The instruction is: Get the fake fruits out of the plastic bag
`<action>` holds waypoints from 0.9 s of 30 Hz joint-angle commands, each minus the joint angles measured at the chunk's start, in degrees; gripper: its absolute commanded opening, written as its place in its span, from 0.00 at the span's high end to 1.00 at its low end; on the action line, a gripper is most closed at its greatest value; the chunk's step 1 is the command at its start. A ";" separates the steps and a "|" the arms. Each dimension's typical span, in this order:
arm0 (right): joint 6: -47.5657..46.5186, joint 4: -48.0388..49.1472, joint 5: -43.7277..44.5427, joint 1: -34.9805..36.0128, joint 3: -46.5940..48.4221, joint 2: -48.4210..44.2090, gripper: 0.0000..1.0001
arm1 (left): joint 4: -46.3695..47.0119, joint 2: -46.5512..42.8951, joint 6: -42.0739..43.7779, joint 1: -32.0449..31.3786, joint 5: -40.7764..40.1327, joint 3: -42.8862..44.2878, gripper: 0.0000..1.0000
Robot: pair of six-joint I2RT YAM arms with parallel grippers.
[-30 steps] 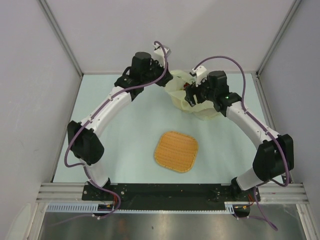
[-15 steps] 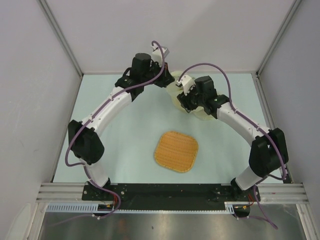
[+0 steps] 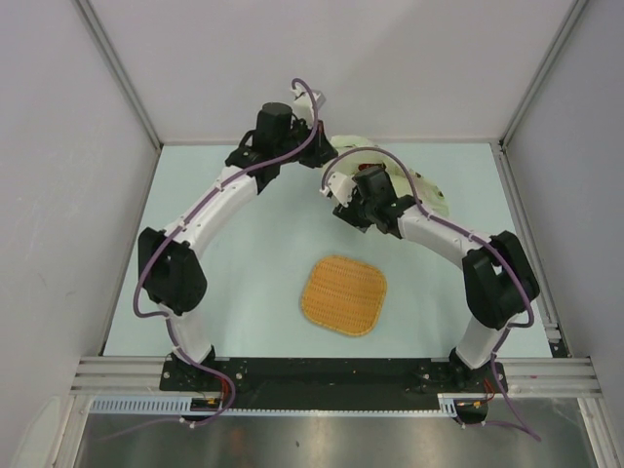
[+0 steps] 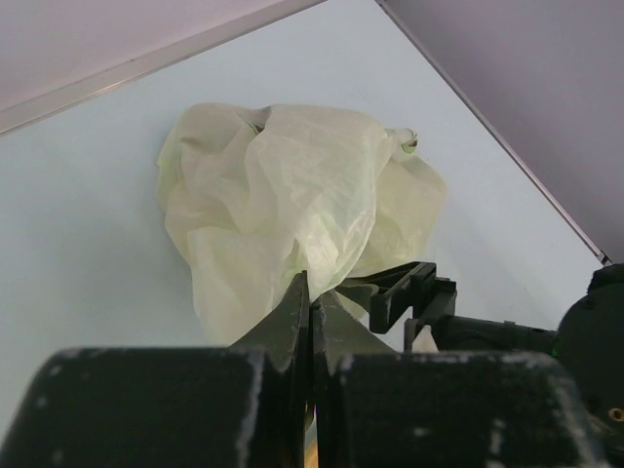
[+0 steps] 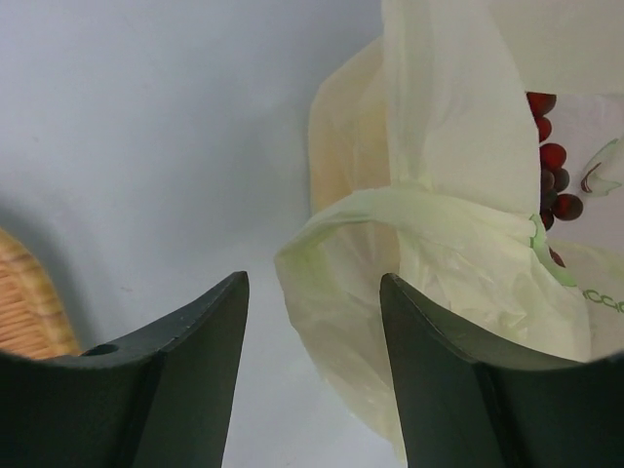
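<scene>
**Plastic bag [image 3: 356,148] beyond the mat, grapes showing**

Top view: the plastic bag lies crumpled on the far side of the orange woven mat [image 3: 343,294]. The left gripper [image 3: 317,158] is at its far-left edge, and the right gripper [image 3: 343,203] is between bag and mat.

Left wrist: the jaws are pressed together, tips at the bag's edge. I cannot tell whether film is pinched.

Right wrist: the jaws are wide apart and hold nothing, with a handle loop just ahead. A grape bunch [image 5: 551,161] shows inside the bag.

The left arm [image 3: 219,200] and right arm [image 3: 441,232] show white shells between bulky black joints [image 3: 168,278], a thin purple cable [image 3: 136,295] looping along each. Dark matte fingers [image 5: 175,390] curve to narrow tips.
</scene>
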 commanded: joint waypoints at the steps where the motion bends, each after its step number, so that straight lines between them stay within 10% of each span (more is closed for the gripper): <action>1: -4.79 9.02 8.97 0.43 -2.12 1.26 0.47 | 1.47 0.23 0.42 0.32 0.32 2.78 1.00; 7: -9.27 18.00 12.93 -0.45 -2.40 -1.20 0.92 | 1.20 0.32 1.21 0.94 -0.82 2.69 1.00; 20: -5.24 31.45 2.91 -7.48 1.29 -7.55 1.00 | 0.76 8.40 7.71 12.44 -6.27 14.02 1.00; 27: 7.06 29.82 6.86 -11.34 27.87 8.86 1.00 | 2.96 9.38 10.88 15.09 -6.71 21.75 1.00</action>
